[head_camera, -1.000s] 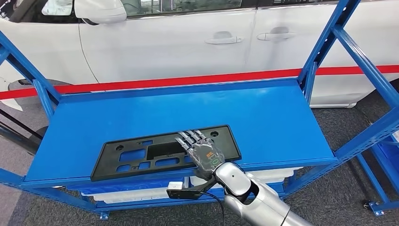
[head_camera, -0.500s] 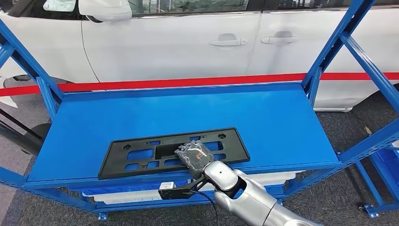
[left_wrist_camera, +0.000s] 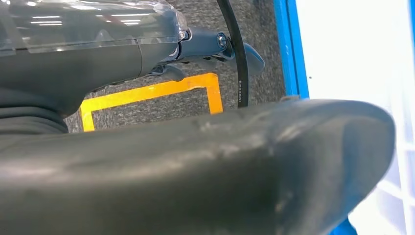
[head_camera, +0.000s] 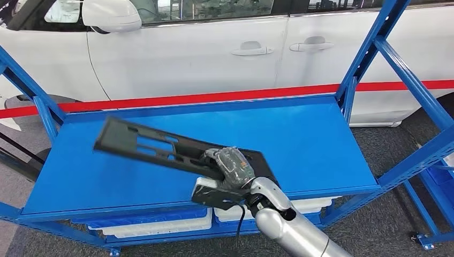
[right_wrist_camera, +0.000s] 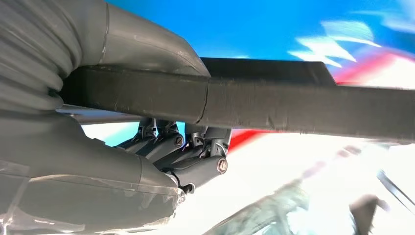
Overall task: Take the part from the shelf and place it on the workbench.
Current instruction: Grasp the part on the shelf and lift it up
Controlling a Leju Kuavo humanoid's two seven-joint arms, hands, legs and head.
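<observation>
I see my right hand [head_camera: 231, 167] gripping the part [head_camera: 155, 144], a long flat black plastic panel with rectangular cut-outs and a matte, slightly scuffed surface. In the head view the part is lifted off the shelf [head_camera: 310, 134] and tilted, far end raised toward the left, near end in the hand just above the shelf's front edge. The shelf deck is smooth blue painted metal, framed by blue angled steel struts [head_camera: 412, 75]. White plastic bins [head_camera: 155, 225] sit on the lower level. Behind the shelf is a glossy white car [head_camera: 187, 53] and a red stripe [head_camera: 214, 96] along it.

Right wrist view: the thick grey thumb [right_wrist_camera: 147, 44] lies over one face of the part's edge [right_wrist_camera: 274, 110], the dark fingers [right_wrist_camera: 195, 156] curl under the other face, so the grip is a clamp across the panel. Background there is blurred.

Left wrist view: my left hand [left_wrist_camera: 147, 54] is seen close, grey with a clear cover; I cannot tell whether its fingers are spread or curled. Grey carpet-like floor with a yellow tape outline [left_wrist_camera: 151, 93] lies behind it, and a blue frame edge [left_wrist_camera: 288, 49].

Versus half a second ago: the part lay flat on the deck with the hand pressed on its near edge; now it is off the deck and angled up. The whole picture has also shifted a bit, so the camera moved.
</observation>
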